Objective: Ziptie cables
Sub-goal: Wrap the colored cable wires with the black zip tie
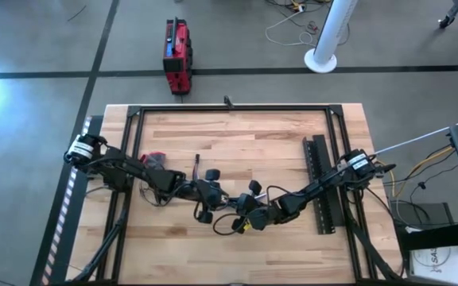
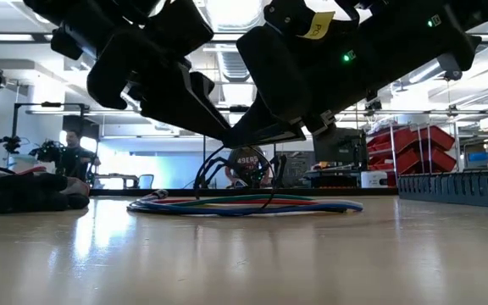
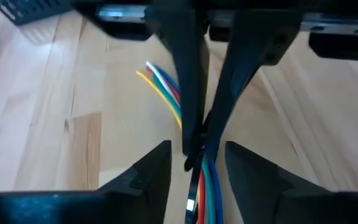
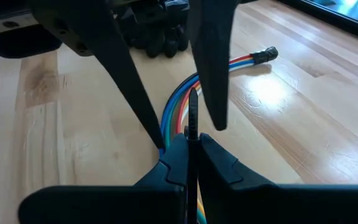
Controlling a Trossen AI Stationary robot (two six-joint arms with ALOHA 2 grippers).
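Left gripper near table middle; dark smooth fingers apart over cables, grip not clear, cannot tell; thin bright wires, blue, green, red, yellow, curve flat on pale wood table; right gripper just beside, clenched on ziptie, thin black strip standing upright over wires; long black holed bar near right edge; bare wood behind.

Most of the ziptie hidden between end-effector fingers; cables too small overhead.
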